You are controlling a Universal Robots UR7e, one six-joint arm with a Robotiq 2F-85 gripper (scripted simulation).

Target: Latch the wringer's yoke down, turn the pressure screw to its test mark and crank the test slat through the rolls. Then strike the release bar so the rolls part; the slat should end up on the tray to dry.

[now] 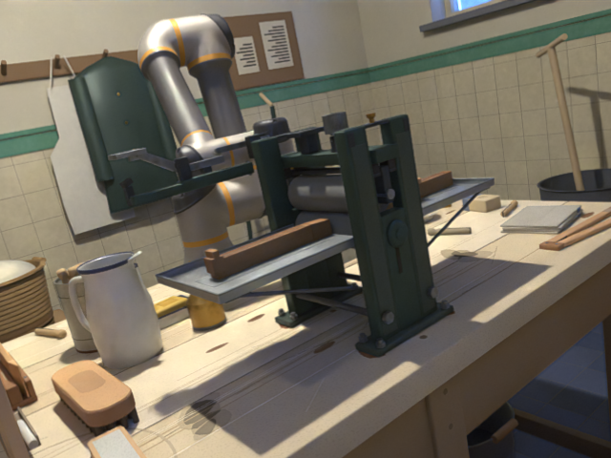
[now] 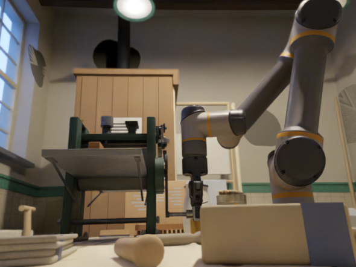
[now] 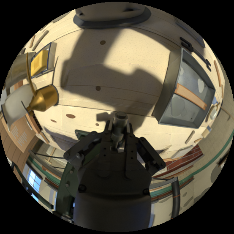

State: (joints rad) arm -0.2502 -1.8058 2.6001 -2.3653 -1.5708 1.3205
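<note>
The crank handle (image 3: 119, 125) of the wringer, a grey steel grip at the low end of the crank arm (image 2: 165, 184), sits between the fingers of my gripper (image 2: 195, 215), which is closing on it. The green wringer (image 1: 355, 197) stands mid-bench with its two grey rolls (image 1: 316, 193) together. The brown test slat (image 1: 266, 246) lies on the feed table, one end at the rolls. The yoke (image 1: 316, 158) lies flat across the frame top with the pressure screw (image 1: 335, 122) on it. The drying tray (image 3: 187, 98) sits on the bench behind the wringer, holding a wooden strip.
The wringer's frame post (image 2: 151, 175) stands just beside my wrist. A brass funnel (image 3: 43, 99) and yellow soap (image 3: 39, 62) lie nearby on the bench. A white jug (image 1: 118, 308), brush (image 1: 94, 392), wooden block (image 2: 271, 232) and folded cloth (image 1: 540, 218) occupy the bench ends.
</note>
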